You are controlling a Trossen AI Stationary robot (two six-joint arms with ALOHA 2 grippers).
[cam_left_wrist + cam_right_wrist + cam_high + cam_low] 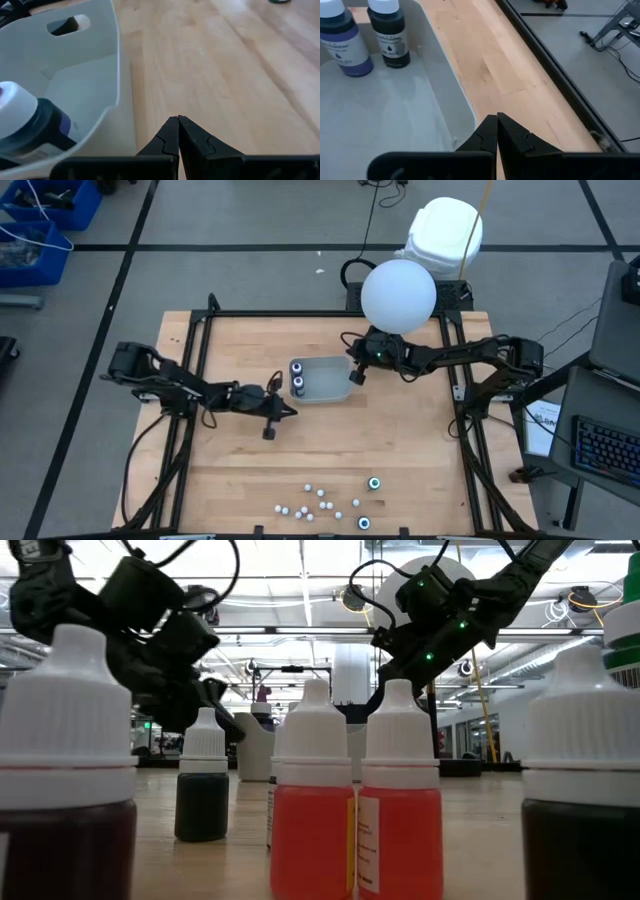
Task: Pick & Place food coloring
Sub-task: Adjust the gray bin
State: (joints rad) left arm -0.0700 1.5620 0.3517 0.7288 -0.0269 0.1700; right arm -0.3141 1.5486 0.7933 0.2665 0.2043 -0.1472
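A grey tray (325, 383) sits mid-table with two upright food coloring bottles (297, 376) in its left part; the right wrist view shows them as one violet (340, 42) and one black (389, 36). Several more tiny bottles (318, 503) stand loose near the table's front edge, two of them teal-ringed (374, 482); they fill the low view close up (312, 810). My left gripper (289, 412) is shut and empty just off the tray's near left corner (112, 100). My right gripper (355, 377) is shut and empty by the tray's right rim (465, 112).
A large white globe (398, 295) on a black stand rises behind the tray at the table's far edge. A black frame (200, 340) borders the wooden top. Bare wood lies between the tray and the loose bottles.
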